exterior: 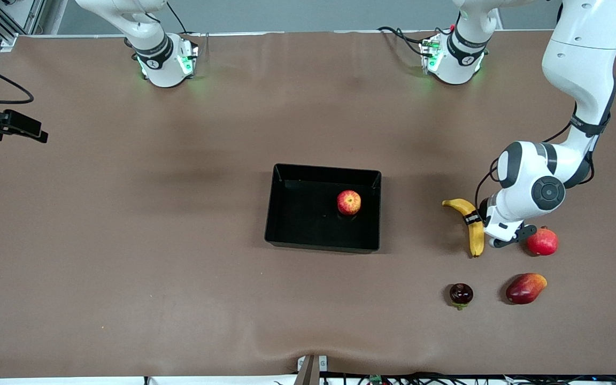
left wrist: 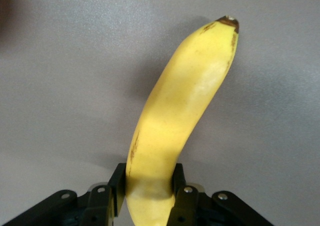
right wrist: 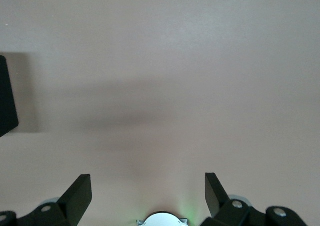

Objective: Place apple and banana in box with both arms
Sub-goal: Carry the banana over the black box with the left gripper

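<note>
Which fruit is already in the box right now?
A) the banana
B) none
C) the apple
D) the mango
C: the apple sits inside the box, while the banana lies on the table, gripped between the fingers of the left gripper.

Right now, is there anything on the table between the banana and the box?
No. In the front view, only bare brown table lies between the banana, which the left pincer grips, and the box.

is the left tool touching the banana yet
Touching. The left wrist view shows the left tool with a finger pressed against each side of the banana, no gap showing.
</note>
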`<state>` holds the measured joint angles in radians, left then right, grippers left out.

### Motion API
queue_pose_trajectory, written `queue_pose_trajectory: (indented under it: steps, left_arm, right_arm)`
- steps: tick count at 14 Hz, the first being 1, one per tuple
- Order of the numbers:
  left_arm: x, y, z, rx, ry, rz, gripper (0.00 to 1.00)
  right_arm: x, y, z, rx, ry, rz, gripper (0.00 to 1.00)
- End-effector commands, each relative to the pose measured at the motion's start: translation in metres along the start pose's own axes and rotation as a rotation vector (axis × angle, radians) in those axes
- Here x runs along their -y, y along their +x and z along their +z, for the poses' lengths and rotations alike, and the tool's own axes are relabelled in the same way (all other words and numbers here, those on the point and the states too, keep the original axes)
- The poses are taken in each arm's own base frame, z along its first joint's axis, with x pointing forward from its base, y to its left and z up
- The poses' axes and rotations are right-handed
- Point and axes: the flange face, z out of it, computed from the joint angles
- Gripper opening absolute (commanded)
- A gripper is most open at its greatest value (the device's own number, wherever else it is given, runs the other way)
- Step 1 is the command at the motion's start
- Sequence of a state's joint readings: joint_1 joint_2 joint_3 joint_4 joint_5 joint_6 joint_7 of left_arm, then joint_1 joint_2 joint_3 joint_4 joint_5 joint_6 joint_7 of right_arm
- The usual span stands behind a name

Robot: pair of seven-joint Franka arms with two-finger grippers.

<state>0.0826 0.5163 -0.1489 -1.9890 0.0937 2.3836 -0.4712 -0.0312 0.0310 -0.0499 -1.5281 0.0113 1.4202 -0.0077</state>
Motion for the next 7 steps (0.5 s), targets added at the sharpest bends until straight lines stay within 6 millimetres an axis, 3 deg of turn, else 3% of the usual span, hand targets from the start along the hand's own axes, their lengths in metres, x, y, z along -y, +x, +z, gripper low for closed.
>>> queue_pose_trajectory:
  steps: [1,4,7]
  left_arm:
    - [-0.011,-0.009,-0.04,-0.023,0.02,0.021,0.0]
    - [-0.061,-0.038,-0.117,-0.042,0.019,0.053,0.0]
    - [-0.128,-0.055,-0.19,-0.025,-0.002,0.024,0.0]
  right_arm:
    - [-0.003,-0.002,-0.005,-0.01,-0.043,-0.002,1.0]
    - [-0.002,-0.001,-0.003,-0.001,-0.042,-0.001,1.0]
    - [-0.003,-0.002,-0.003,0.005,-0.032,0.001,1.0]
